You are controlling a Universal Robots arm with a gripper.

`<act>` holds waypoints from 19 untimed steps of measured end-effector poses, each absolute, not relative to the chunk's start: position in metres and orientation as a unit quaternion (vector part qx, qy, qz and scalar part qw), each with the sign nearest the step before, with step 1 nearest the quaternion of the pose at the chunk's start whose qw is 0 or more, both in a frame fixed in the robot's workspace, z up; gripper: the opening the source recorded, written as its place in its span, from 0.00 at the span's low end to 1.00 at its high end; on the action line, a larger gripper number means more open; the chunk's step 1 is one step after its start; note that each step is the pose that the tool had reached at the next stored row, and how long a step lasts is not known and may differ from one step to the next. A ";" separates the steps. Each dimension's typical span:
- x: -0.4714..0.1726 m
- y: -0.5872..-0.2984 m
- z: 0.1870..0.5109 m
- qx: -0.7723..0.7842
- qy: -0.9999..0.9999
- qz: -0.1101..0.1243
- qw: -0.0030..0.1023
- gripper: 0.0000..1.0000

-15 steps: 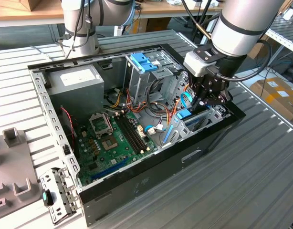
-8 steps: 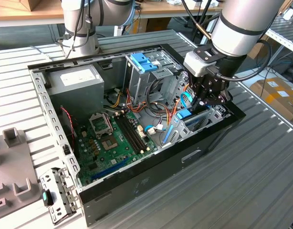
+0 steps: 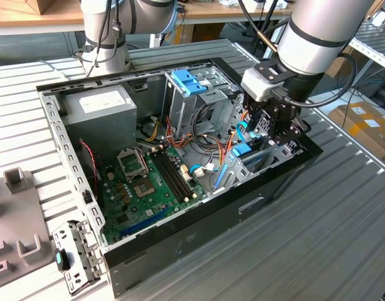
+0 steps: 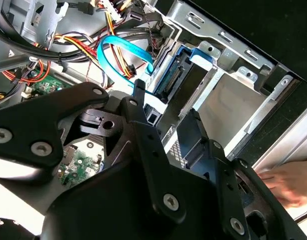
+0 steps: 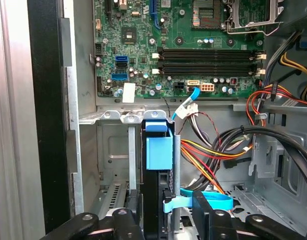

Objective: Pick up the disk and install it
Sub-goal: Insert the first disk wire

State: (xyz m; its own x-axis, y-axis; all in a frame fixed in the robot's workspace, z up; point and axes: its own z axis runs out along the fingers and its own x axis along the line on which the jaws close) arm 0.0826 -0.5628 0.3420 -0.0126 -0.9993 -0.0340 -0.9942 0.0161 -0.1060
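Disk status: the flat silver-grey hard drive in its bright blue plastic carrier frame (image 5: 158, 150) is standing on edge inside the grey sheet-metal drive bay (image 5: 111, 145). That bay is at the exterior view's right end of the open black computer case (image 3: 199, 219). It's on edge because that's how the bay's slots run, so it wouldn't go in flat. The blue tab end faces the green motherboard (image 5: 193, 55), I'd guess so it can be grabbed from inside the case. The black gripper (image 3: 272, 135) is dipped into the case right at the disk and lined up along its length, which makes sense for working it along the slot. It's opening, not clamped on the carrier. A light blue flat cable (image 4: 118, 50) loops just beside the bay, probably meant for the drive's connector. A person's hand (image 4: 288, 185) is over the table, away from the case. Looks mostly seated to me, but I'm not sure it's fully home.
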 end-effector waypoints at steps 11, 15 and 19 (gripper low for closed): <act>0.084 -0.563 0.353 -0.700 0.712 -0.026 0.048 0.53; 0.084 -0.563 0.362 -0.699 0.713 -0.027 0.047 0.53; 0.085 -0.563 0.366 -0.698 0.714 -0.026 0.047 0.53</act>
